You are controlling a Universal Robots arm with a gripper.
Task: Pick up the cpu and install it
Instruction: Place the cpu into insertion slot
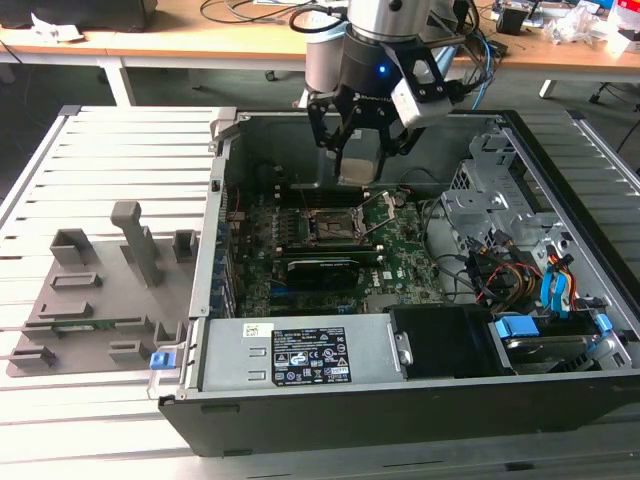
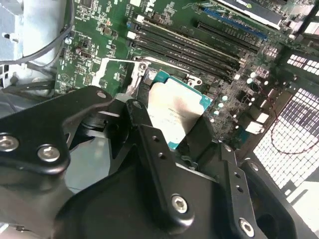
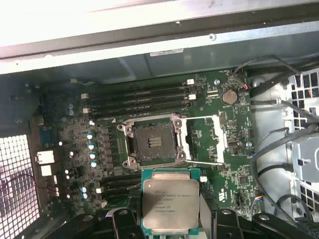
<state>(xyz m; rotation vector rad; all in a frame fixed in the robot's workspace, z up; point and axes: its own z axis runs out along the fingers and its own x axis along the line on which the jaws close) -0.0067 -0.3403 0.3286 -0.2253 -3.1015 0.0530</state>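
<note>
One hand [image 1: 362, 165] hangs over the single open computer case [image 1: 400, 400], which lies on its side on the slatted pale surface [image 1: 120, 150]. Its two black fingers [image 2: 144, 124] are clamped on opposite edges of the one cpu [image 3: 170, 201], with the silvery top plate and the thin pale-green rim showing between them in both wrist views. The cpu is held flat in the air above the green motherboard [image 3: 234, 164], near the one black socket [image 3: 152, 144] but not seated in it. The socket's pin field lies bare and its metal load plate [image 3: 204, 139] is swung open to one side. One round coin cell [image 3: 229, 96] sits on the board past the socket, next to a bank of long dark memory slots [image 3: 144, 99] whose number I cannot tell for sure. In the exterior view one dark expansion card [image 1: 320, 270] lies across the board on the near side of the socket. On the exterior view's left, outside the case, one grey fixture plate [image 1: 90, 300] rests on the surface, carrying one tall post [image 1: 140, 240] and several low blocks, beside one blue clip [image 1: 162, 358] at the case's near left corner
</note>
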